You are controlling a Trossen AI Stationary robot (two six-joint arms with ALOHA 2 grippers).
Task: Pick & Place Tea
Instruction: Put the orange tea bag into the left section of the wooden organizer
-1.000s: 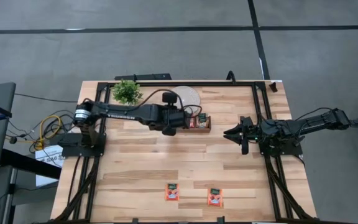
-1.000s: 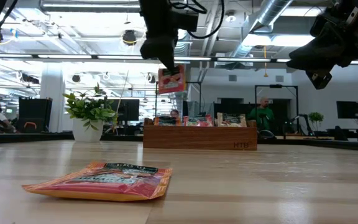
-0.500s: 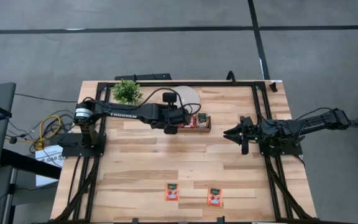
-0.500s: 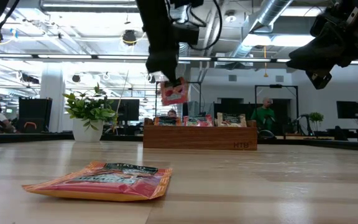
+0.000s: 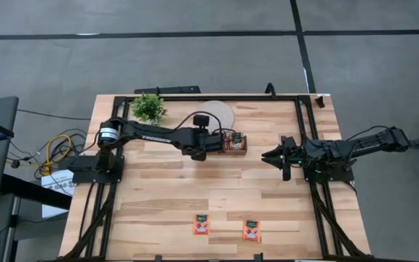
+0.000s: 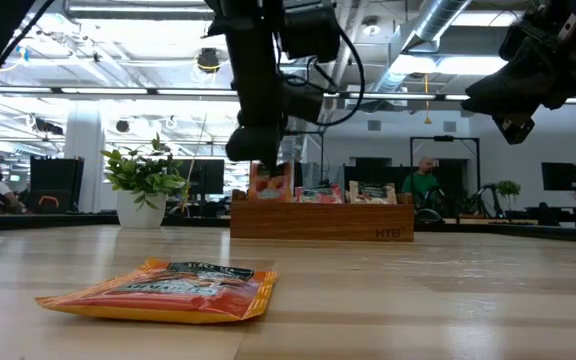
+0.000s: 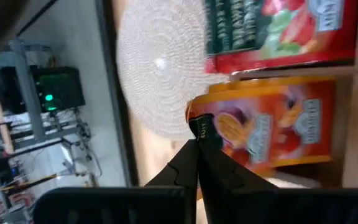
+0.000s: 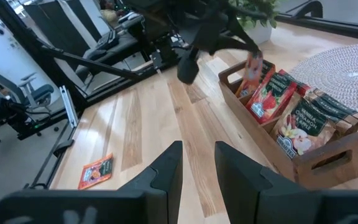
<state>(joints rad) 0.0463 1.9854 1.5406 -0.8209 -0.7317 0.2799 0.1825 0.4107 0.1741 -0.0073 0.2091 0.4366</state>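
Observation:
A red-orange tea sachet (image 6: 270,183) hangs at the left end of the brown wooden tray (image 6: 318,222), with my left gripper (image 6: 258,152) shut on it. The tray (image 5: 245,143) stands at the table's far middle and holds more sachets (image 8: 291,124) standing upright. Two further red-orange sachets (image 5: 202,224) (image 5: 252,231) lie flat near the table's front edge. My right gripper (image 5: 269,155) waits open at the table's right, fingers (image 8: 169,168) apart with nothing between them. My left gripper pinches the sachet's upper corner (image 7: 201,127) between its two shut fingers. The fingers slant down from the table's left. The sachet hangs below them, upright, and its lower end dips into the tray's left-end compartment (image 8: 244,93); whether it rests on the floor there I cannot tell.
A round white woven disc (image 5: 220,113) lies just behind the tray, and a small potted plant (image 5: 149,107) stands at the far left. Bare wood stretches between the tray and the two sachets at the front. People sit in the room beyond the table.
My left gripper has come down toward the tray with the sachet, staying shut. The sachet, earlier well above the tray, now hangs at rim height at the tray's left end.

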